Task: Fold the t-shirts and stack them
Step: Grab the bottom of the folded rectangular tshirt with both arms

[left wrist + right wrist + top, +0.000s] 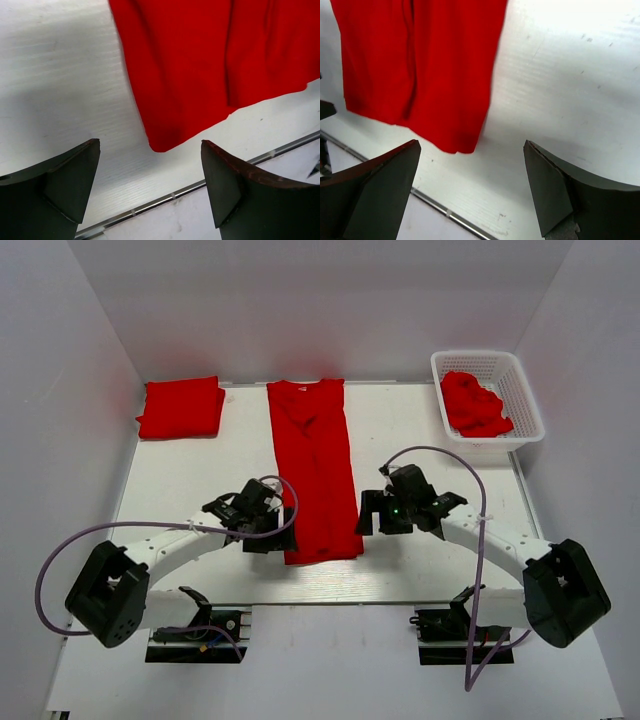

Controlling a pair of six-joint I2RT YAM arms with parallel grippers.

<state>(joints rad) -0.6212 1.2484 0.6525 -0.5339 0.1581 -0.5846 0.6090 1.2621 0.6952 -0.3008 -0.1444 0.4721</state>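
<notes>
1. The flattened t-shirt (190, 75) runs off the left wrist view from 12 to 3 o'clock; only a hem corner shows.
2. The right wrist view cuts it off at 12 o'clock, and its side edge is blurred.
3. The left fingers (60, 190) and right fingers (375, 190) are cropped at 6 o'clock.
4. From above, the left gripper (268, 535) covers some of the shirt's edge, and its tips are indistinct.
5. Shirt counts cannot be told for the crumpled heap (475, 405) in the basket (528, 405) at 2 o'clock, or for the folded pile (181, 407) at 10 o'clock.
</notes>
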